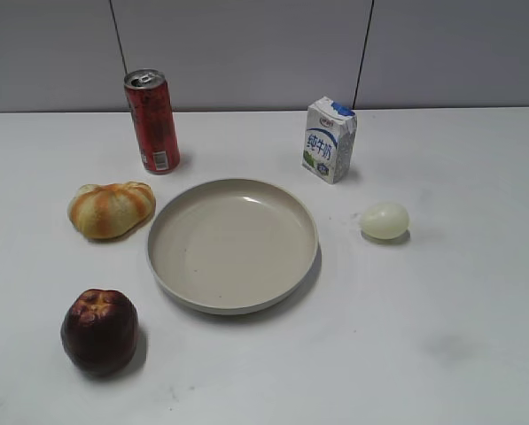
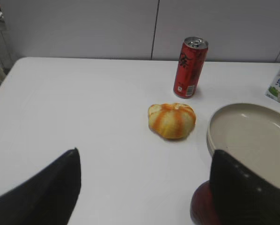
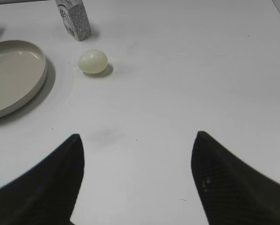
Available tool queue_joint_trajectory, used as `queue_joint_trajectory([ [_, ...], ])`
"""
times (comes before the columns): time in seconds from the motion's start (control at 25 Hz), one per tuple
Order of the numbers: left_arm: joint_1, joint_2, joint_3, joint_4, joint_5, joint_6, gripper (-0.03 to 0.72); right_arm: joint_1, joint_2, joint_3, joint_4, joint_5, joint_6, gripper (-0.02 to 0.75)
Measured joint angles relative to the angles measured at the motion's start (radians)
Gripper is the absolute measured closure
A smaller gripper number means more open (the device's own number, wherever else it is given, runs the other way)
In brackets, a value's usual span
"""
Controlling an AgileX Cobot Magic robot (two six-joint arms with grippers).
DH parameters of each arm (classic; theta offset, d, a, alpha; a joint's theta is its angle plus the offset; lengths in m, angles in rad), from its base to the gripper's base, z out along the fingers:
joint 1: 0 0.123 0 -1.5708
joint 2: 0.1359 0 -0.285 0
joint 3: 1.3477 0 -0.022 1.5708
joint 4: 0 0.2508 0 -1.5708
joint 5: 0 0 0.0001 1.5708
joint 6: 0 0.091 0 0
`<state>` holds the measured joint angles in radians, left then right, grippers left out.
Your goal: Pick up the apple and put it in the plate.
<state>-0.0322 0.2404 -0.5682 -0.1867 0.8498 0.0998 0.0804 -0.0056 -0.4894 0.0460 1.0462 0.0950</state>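
Note:
The dark maroon apple (image 1: pixel 100 329) sits on the white table at the front left, apart from the plate. The beige plate (image 1: pixel 171 274) lies empty in the middle. In the left wrist view my left gripper (image 2: pixel 147 157) is open and empty. The apple (image 2: pixel 200 206) shows only as a dark red edge behind its right finger, and the plate (image 2: pixel 215 123) lies at the right. My right gripper (image 3: pixel 137 140) is open and empty over bare table, with the plate (image 3: pixel 40 79) at its far left. Neither gripper shows in the exterior view.
A red can (image 1: pixel 152 121) stands at the back left. An orange-striped bread roll (image 1: pixel 111 209) lies left of the plate. A milk carton (image 1: pixel 329 139) stands behind the plate at the right. A pale egg (image 1: pixel 385 220) lies right of the plate.

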Motion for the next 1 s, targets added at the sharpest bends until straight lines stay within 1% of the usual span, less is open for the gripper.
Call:
queue_joint_trajectory([
  [0.12,-0.044,0.164,-0.003,-0.074,-0.043,0.04,0.035,0.0,0.0,0.0,0.0,0.0,0.0,0.167],
  [0.28,-0.109,0.409,-0.011,-0.211,-0.067,0.171,0.037,0.0,0.0,0.0,0.0,0.0,0.0,0.167],
  [0.4,-0.182,0.589,-0.039,-0.243,-0.069,0.219,0.038,0.0,0.0,0.0,0.0,0.0,0.0,0.167],
  [0.44,-0.21,0.647,-0.052,-0.243,-0.07,0.225,0.038,0.0,0.0,0.0,0.0,0.0,0.0,0.167],
  [0.52,-0.29,0.744,-0.084,-0.229,-0.072,0.23,0.039,0.0,0.0,0.0,0.0,0.0,0.0,0.167],
  [0.64,-0.406,0.884,-0.134,-0.178,-0.076,0.232,0.04,0.0,0.0,0.0,0.0,0.0,0.0,0.167],
  [0.72,-0.462,0.958,-0.159,-0.139,-0.086,0.232,0.04,0.0,0.0,0.0,0.0,0.0,0.0,0.167],
  [0.84,-0.505,1.059,-0.184,-0.093,-0.109,0.232,0.04,0.0,0.0,0.0,0.0,0.0,0.0,0.167],
  [1.0,-0.513,1.178,-0.192,-0.062,-0.143,0.232,0.04,0.0,0.0,0.0,0.0,0.0,0.0,0.167],
])
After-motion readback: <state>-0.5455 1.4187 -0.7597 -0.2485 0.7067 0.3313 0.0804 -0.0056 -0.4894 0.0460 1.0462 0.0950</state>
